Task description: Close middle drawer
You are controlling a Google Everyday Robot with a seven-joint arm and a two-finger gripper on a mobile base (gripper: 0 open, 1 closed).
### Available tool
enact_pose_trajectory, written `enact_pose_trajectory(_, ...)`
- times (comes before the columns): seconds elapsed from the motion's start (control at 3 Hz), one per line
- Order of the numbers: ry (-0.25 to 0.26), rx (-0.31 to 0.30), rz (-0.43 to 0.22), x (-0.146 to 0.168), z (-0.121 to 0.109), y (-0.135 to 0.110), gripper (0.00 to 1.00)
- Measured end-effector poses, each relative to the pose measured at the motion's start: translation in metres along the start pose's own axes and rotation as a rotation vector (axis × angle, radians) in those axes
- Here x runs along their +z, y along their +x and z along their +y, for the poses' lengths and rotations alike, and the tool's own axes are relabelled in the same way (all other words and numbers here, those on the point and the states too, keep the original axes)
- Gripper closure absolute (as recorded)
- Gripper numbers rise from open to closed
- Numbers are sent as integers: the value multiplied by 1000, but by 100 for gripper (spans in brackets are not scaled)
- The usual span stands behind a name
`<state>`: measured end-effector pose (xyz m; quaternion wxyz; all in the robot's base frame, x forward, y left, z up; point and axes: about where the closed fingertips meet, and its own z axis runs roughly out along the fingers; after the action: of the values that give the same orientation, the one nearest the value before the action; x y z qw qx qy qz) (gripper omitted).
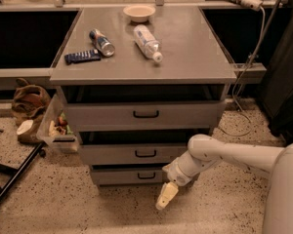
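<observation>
The middle drawer [145,153] is a wide grey drawer with a low front and a small dark bar handle, second of three in the grey cabinet. Its front sits pushed in, close to in line with the lowest drawer front [136,175]. A dark gap shows above it. The taller top drawer [145,114] stands slightly out, with a dark gap under the cabinet top. My gripper [166,195] hangs on the white arm [219,155], pointing down at the floor. It is just below and right of the lowest drawer front, not touching the middle drawer.
On the cabinet top [195,57] lie a bowl [139,12], a plastic bottle [147,42], a can [101,42] and a blue packet [82,56]. A brown bag [29,99], a plastic bin [58,128] and a black pole [14,177] are on the left. Cables [249,57] hang on the right.
</observation>
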<state>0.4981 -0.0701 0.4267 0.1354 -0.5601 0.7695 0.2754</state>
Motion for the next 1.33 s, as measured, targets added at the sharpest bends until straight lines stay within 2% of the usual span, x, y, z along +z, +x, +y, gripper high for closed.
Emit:
enact_pose_trajectory(0.33, -5, 1, -18, 0, -2, -1, 0)
enact_pose_trajectory(0.67, 45, -20, -81, -10, -28, -24, 0)
enact_pose_trajectory(1.0, 111, -32, -113, -16, -63, -49, 0)
enact_pose_trajectory(1.33, 148, -35, -105, -13, -91, -67, 0)
